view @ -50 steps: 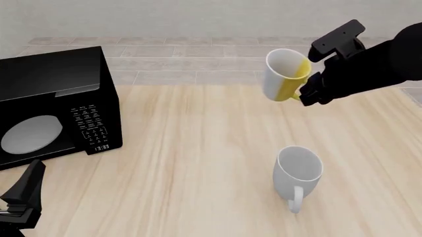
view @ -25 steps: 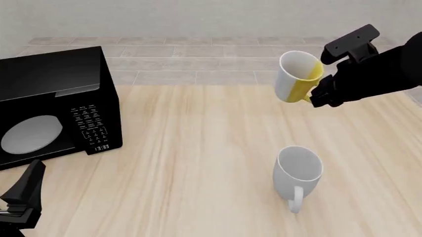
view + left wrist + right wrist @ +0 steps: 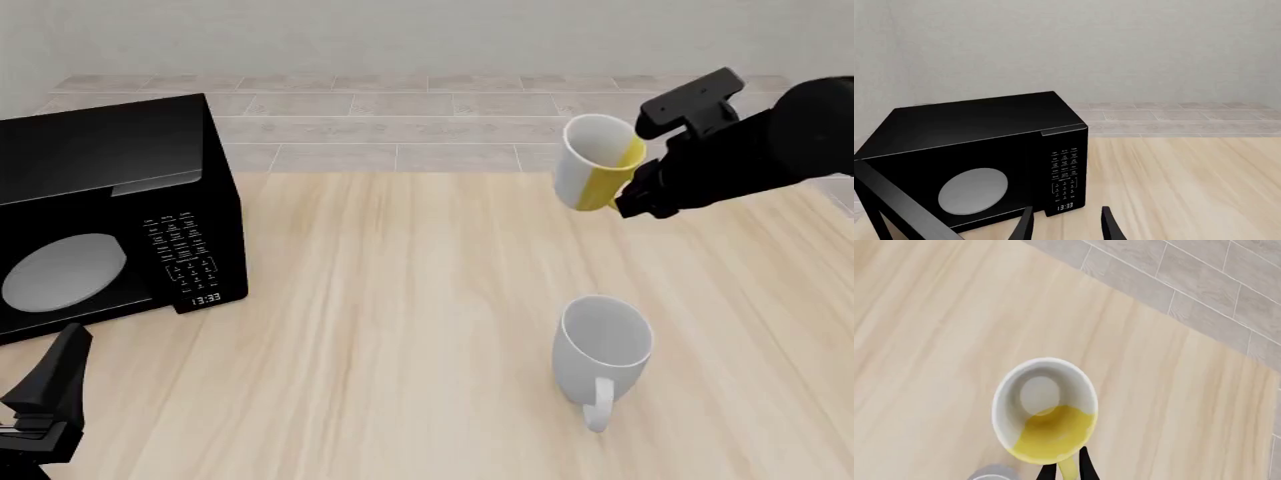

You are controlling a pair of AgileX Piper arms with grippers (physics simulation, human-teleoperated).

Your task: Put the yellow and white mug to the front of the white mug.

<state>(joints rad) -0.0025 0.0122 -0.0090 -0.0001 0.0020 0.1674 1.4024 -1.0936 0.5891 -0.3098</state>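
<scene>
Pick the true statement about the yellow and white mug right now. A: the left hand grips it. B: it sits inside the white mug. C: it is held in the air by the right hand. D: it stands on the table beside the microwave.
C: the right hand grips the yellow and white mug by its handle, tilted and clear of the table, beyond the white mug, while the left hand waits near the microwave.

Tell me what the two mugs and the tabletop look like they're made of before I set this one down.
The yellow and white mug looks like glazed ceramic: smooth, thick rim, solid colour halves. The white mug looks the same: plain, glossy, with soft shading. The tabletop looks like pale wood or laminate, matte, with long grain streaks. As renders, these are appearances only. The right gripper pinches the yellow handle.
</scene>
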